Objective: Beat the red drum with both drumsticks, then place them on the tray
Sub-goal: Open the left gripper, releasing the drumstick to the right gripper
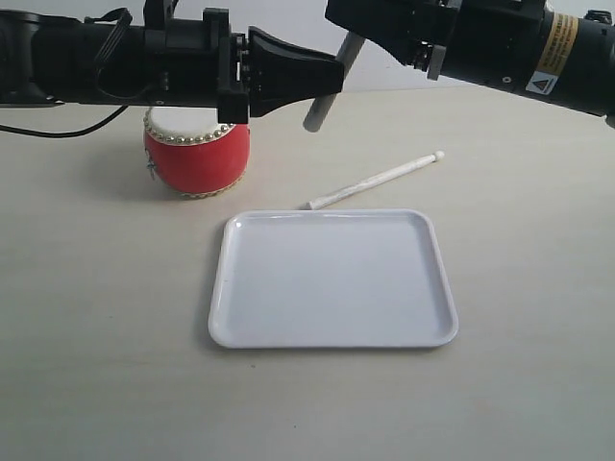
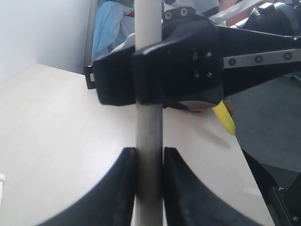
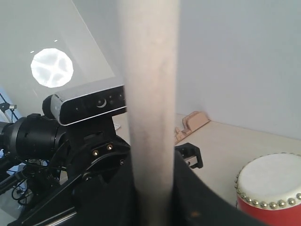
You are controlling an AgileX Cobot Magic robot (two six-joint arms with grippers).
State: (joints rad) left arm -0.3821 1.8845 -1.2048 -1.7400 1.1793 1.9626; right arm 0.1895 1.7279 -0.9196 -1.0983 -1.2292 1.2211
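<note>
Red at the body, with a cream skin and gold studs, the drum (image 1: pixel 197 158) is seen standing upright on the table (image 1: pixel 96 336), to the left and beyond the far left corner of the tray (image 1: pixel 332 288), apart from it. Part of its top is hidden in the exterior view by the left arm.

One pale stick, the raised drumstick (image 1: pixel 325 101), is held in the air to the right of the drum, tilted, and clear of the drum's skin. It is gripped in two places at once. The left gripper (image 1: pixel 332 82) is pinched on it, with a dark finger pressed against either side of the shaft in the left wrist view. The right gripper (image 3: pixel 153 188) is clamped on the same shaft higher up, and its black fingers are seen wrapped around the stick from the left wrist camera as well. Only the lower end of this stick is shown clearly.

The lying drumstick (image 1: pixel 375 180) is stretched flat on the table just behind the tray's far rim, slanted, with its small rounded tip turned to the far right. Whether its near end touches the rim cannot be told.

The white tray is set flat at the middle of the table, nearer the camera than the drum.
</note>
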